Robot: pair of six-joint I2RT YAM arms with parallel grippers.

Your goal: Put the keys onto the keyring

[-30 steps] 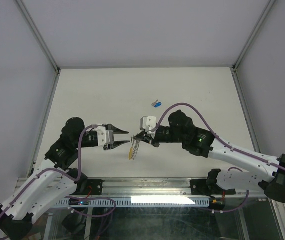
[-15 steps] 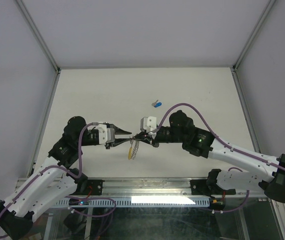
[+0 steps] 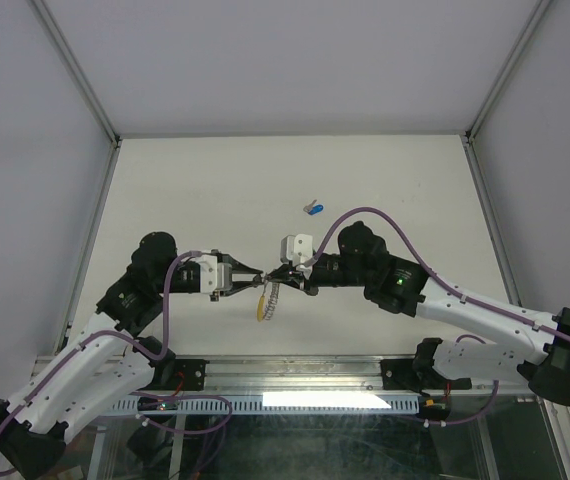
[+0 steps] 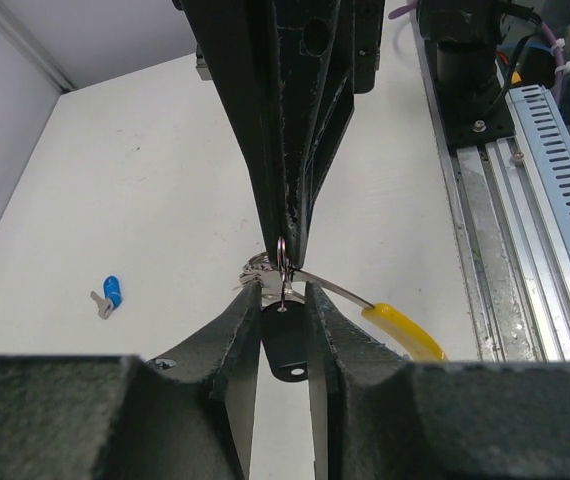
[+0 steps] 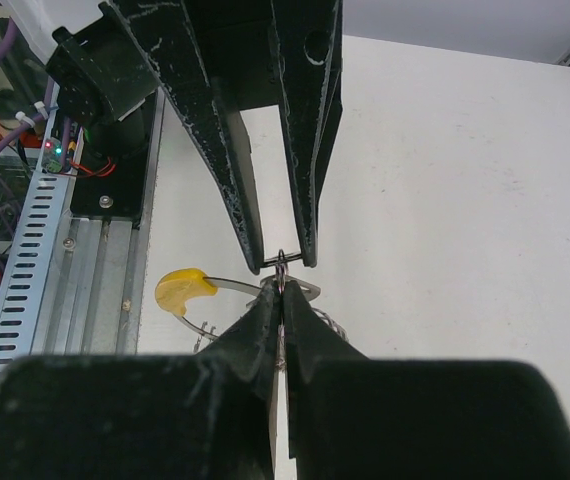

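Top external view: over the worktop near its front edge, the right gripper is clamped on the keyring. The left gripper has its jaws narrowly apart around a small silver loop, and I cannot tell whether they grip it. A slight misalignment could drop the loop.

Keyring is hanging clear of the table, near its front edge, its upper end being pinched in the closed right hand. It is showing as a thin whitish-silver wire loop, with the yellow segment sitting at the low end. A small silver loop is standing upright at the pinch, between the slightly parted fingers of the left hand. Blue-headed key is lying flat on the table, further back, well apart from the ring. Silver bits are bunching at the pinch; cannot tell if they are keys.
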